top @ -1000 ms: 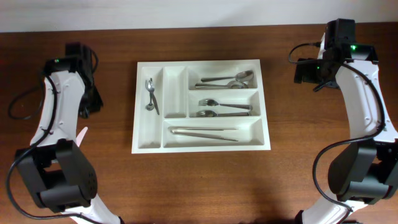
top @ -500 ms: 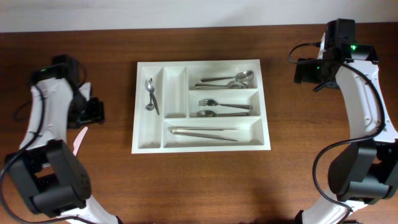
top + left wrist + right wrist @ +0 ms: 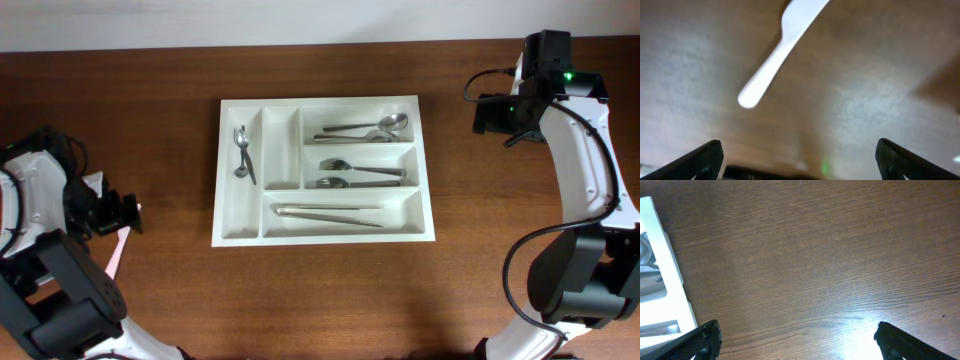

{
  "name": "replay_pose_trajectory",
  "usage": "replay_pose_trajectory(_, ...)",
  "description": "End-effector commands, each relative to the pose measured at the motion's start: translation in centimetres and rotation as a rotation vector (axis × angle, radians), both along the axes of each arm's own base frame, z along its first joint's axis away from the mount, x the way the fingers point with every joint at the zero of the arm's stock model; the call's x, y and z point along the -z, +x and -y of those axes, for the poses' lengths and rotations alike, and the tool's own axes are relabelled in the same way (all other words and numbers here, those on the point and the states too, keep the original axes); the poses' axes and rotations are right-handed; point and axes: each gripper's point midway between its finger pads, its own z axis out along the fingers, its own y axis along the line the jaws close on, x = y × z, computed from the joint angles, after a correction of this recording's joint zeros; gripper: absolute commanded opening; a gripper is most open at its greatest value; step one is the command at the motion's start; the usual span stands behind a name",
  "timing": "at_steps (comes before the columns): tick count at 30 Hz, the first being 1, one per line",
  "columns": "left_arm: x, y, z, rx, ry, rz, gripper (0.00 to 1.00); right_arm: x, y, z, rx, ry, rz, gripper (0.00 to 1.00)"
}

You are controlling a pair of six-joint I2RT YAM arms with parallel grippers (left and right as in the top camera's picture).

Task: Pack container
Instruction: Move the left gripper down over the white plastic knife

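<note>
The container (image 3: 228,225) is a large white cutlery tray in the middle of the table. It holds a small spoon (image 3: 242,152), spoons (image 3: 365,128), forks (image 3: 358,176) and long thin utensils (image 3: 330,212) in separate compartments. A pale plastic utensil (image 3: 117,248) lies on the wood at the far left, blurred in the left wrist view (image 3: 775,55). My left gripper (image 3: 127,212) hovers just beside it, open and empty (image 3: 799,162). My right gripper (image 3: 488,115) stands open and empty (image 3: 800,340) over bare wood right of the tray, whose corner (image 3: 667,280) shows.
The table is dark brown wood (image 3: 330,300). A pale wall edge (image 3: 300,20) runs along the back. Both arm bases sit at the front corners.
The left arm has swung left and toward the front edge, away from the tray, and its jaws have opened wide. More of the pale utensil shows now. The right arm has not moved.
</note>
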Motion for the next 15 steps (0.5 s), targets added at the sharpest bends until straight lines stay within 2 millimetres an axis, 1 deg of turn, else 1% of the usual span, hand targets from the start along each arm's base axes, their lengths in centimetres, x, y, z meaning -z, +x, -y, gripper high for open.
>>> replay_pose_trajectory(1, -0.8, -1.2, -0.4, 0.004, 0.019, -0.02, 0.99, -1.7, 0.0, 0.0, 0.01, 0.001, 0.044, 0.99)
replay_pose_trajectory(4, -0.7, -2.5, -1.7, 0.007, 0.072, -0.073, 0.99, -1.7, 0.0, 0.0, 0.011, 0.001, 0.044, 0.99)
replay_pose_trajectory(7, 0.0, -2.9, -2.1, -0.01, 0.076, -0.072, 0.99, -1.7, 0.0, 0.0, 0.011, 0.001, 0.044, 0.99)
replay_pose_trajectory(12, 3.0, -3.3, -2.9, 0.026, 0.077, -0.043, 0.99, -1.7, 0.0, 0.0, 0.011, 0.001, 0.044, 0.99)
replay_pose_trajectory(15, 4.5, -3.6, -2.8, 0.049, 0.075, -0.037, 0.99, -1.7, 0.0, 0.0, 0.011, 0.001, 0.044, 0.99)
